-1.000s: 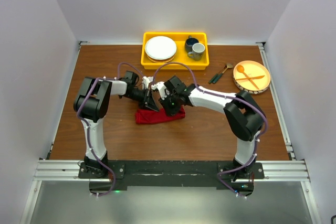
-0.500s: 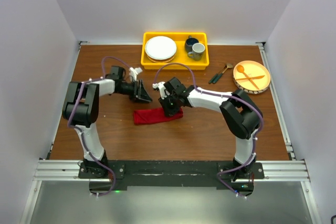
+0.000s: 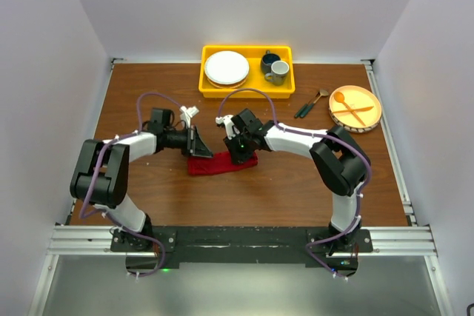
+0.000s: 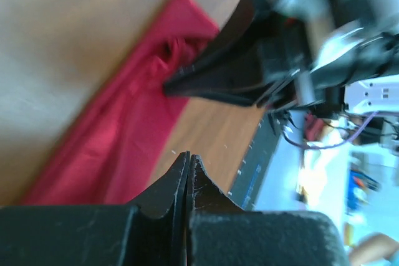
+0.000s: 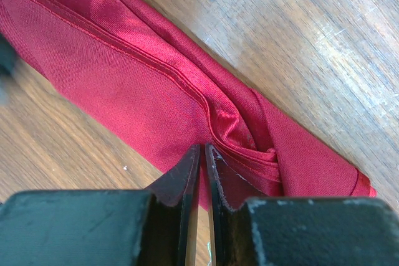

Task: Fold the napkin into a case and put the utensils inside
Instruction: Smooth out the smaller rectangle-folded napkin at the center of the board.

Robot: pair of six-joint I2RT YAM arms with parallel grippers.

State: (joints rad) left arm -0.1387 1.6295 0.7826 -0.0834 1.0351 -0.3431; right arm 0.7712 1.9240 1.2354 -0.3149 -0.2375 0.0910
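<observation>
The red napkin [image 3: 221, 163] lies on the wooden table as a narrow folded strip, also seen in the left wrist view [image 4: 124, 135] and the right wrist view [image 5: 124, 79]. My right gripper [image 3: 238, 155] [image 5: 202, 147] presses on its right end. Its jaws are almost together, pinching a puckered fold, and the same tips [image 4: 169, 85] show in the left wrist view. My left gripper [image 3: 203, 149] [image 4: 188, 157] is shut with nothing in it, just above the strip's left end. Gold utensils [image 3: 311, 103] lie at the back right, far from both grippers.
A yellow tray [image 3: 211, 84] at the back holds a white plate [image 3: 227, 67] and two mugs [image 3: 274, 67]. A round wooden plate [image 3: 355, 106] with a wooden spoon and knife sits at the far right, beside the utensils.
My left gripper let go, drew back to the left, opened and shut again, and has come back to the napkin's left end. The right gripper stayed on the napkin.
</observation>
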